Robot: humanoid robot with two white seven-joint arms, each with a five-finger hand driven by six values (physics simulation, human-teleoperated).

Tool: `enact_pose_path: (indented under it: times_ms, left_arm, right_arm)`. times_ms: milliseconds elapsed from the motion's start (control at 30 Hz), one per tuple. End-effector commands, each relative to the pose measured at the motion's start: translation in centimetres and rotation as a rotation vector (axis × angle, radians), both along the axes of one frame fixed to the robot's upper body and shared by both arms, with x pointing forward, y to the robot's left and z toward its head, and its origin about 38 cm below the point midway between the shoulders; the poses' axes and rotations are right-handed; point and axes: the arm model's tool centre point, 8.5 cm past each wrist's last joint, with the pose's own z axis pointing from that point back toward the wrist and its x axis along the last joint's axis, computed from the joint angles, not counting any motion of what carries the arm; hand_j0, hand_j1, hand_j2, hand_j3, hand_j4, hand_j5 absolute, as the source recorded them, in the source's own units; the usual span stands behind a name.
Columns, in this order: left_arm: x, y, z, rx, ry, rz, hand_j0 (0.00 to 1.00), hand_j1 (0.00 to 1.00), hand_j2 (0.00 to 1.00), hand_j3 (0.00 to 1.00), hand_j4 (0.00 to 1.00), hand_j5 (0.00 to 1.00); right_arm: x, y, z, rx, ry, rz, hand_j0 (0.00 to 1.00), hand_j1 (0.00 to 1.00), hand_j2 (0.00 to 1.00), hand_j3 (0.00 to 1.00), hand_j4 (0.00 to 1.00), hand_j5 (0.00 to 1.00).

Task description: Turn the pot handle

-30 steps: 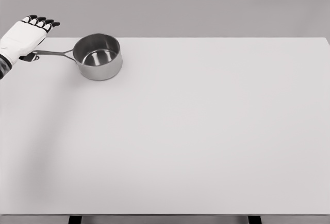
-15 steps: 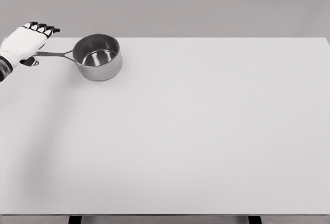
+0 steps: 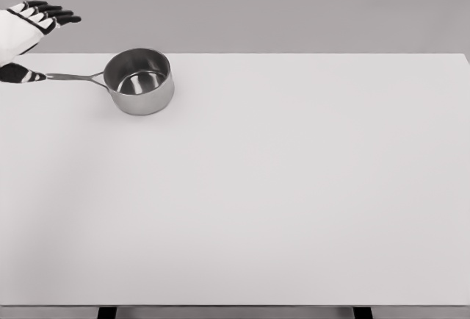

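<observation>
At the worktop's (image 3: 294, 201) far left corner, the left hand (image 3: 26, 32) reaches in from the left edge, fingers (image 3: 55, 16) spread and extended above, thumb (image 3: 18, 74) below, holding nothing. The thumb tip lies at the end of the pot handle (image 3: 71, 77); contact cannot be told. The handle points left from the steel pot (image 3: 139, 80), which stands upright near the far edge.
</observation>
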Motion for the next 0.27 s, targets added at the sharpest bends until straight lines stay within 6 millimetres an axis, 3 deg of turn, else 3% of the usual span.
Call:
enact_pose_path:
  times_ms: [0, 100, 233]
  left_arm:
    - [-5.1, -6.4, 3.5, -0.068, -0.035, -0.389, 1.0, 1.0, 1.0, 1.0, 1.0, 1.0]
    - [-6.0, -7.3, -0.3, -0.119, 0.063, -0.409, 1.0, 1.0, 1.0, 1.0, 1.0, 1.0]
    - [-6.4, -7.2, -1.6, -0.127, 0.099, -0.405, 1.0, 1.0, 1.0, 1.0, 1.0, 1.0]
  right_arm:
    - [0.0, 0.0, 0.0, 0.0, 0.0, 0.0, 1.0, 1.0, 1.0, 1.0, 1.0, 1.0]
    - [0.0, 0.0, 0.0, 0.0, 0.0, 0.0, 1.0, 1.0, 1.0, 1.0, 1.0, 1.0]
    - [0.0, 0.0, 0.0, 0.0, 0.0, 0.0, 1.0, 1.0, 1.0, 1.0, 1.0, 1.0]
